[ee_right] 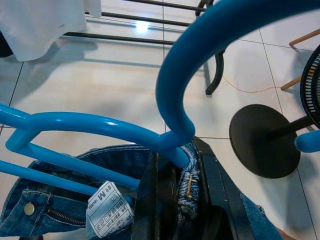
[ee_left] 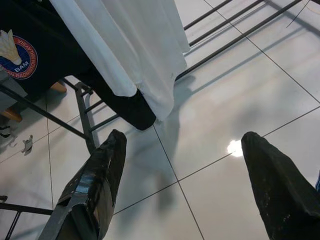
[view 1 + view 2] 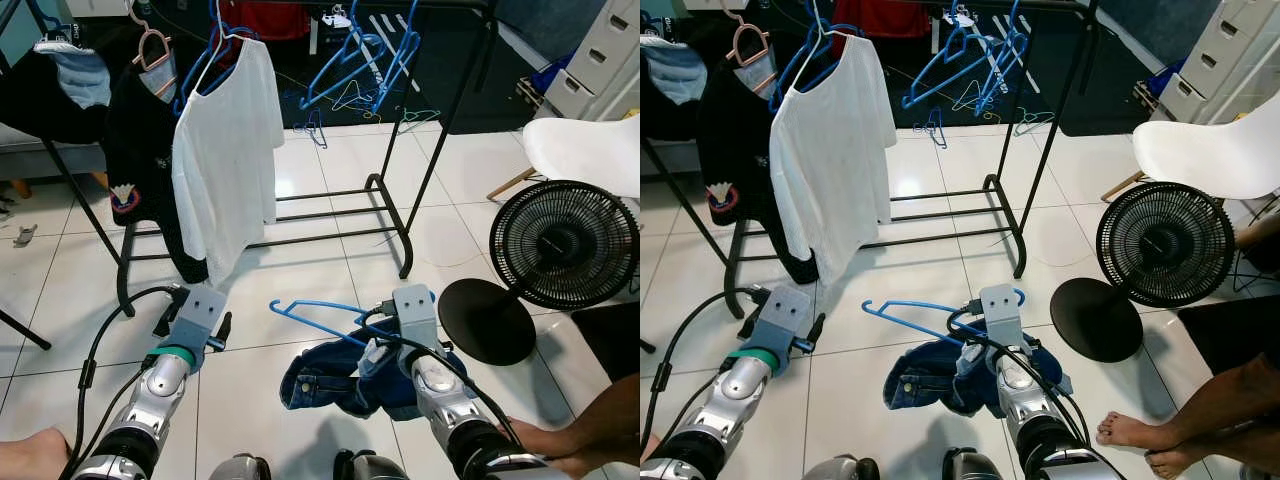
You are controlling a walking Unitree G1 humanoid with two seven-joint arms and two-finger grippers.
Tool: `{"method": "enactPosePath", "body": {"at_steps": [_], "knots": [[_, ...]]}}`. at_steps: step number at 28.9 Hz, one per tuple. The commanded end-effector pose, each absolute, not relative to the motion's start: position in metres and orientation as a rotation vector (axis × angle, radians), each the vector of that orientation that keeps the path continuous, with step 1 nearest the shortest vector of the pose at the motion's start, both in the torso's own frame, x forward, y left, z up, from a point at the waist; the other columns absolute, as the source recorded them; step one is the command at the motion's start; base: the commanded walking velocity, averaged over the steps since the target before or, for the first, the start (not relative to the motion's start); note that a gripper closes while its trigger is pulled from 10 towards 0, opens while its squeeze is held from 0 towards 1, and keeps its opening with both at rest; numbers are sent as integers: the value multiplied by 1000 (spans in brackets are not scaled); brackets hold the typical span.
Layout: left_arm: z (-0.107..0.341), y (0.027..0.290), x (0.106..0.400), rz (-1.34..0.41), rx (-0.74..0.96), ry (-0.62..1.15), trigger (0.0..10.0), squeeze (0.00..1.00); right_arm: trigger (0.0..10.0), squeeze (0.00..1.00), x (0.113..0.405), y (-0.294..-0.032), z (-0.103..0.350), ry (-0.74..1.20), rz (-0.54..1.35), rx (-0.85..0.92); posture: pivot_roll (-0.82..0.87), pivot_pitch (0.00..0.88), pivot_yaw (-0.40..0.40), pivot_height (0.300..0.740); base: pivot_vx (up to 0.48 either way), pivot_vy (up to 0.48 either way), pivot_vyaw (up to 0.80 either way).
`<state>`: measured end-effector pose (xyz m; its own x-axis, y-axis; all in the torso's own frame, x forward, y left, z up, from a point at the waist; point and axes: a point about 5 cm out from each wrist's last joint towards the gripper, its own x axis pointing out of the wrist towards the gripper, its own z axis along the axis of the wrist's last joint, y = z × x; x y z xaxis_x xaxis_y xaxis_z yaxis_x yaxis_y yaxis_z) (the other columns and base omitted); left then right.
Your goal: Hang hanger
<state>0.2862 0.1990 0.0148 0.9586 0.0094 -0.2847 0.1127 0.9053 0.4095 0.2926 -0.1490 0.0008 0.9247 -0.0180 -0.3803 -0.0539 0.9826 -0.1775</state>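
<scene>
One glossy blue plastic hanger [image 1: 100,125] and one pair of denim jeans [image 3: 330,380] sit pinched together in the right tool [image 1: 177,170], low over the tiled floor [image 3: 300,300]; the left tool [image 2: 185,185] gapes empty.

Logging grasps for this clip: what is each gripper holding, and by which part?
The right gripper pinches the blue hanger at the base of its hook, with the jeans' waistband between the fingers. The left gripper is open and holds nothing.

Size label [image 1: 107,210] on the jeans [image 1: 60,210] reads "M", round badge [image 2: 17,52] on dark shirt [image 2: 45,45] reads "BAM"
</scene>
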Motion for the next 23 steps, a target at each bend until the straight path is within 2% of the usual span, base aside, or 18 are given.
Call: {"method": "enactPosePath", "body": {"at_steps": [1,23], "knots": [[9,199,281,-60,433,316,10000,0,0,0,298,-149,8,345,6,-173,29,10,8,733,0,0,0],[10,202,281,-47,435,316,10000,0,0,0,298,-148,9,337,17,-180,38,19,6,733,0,0,0]]}}
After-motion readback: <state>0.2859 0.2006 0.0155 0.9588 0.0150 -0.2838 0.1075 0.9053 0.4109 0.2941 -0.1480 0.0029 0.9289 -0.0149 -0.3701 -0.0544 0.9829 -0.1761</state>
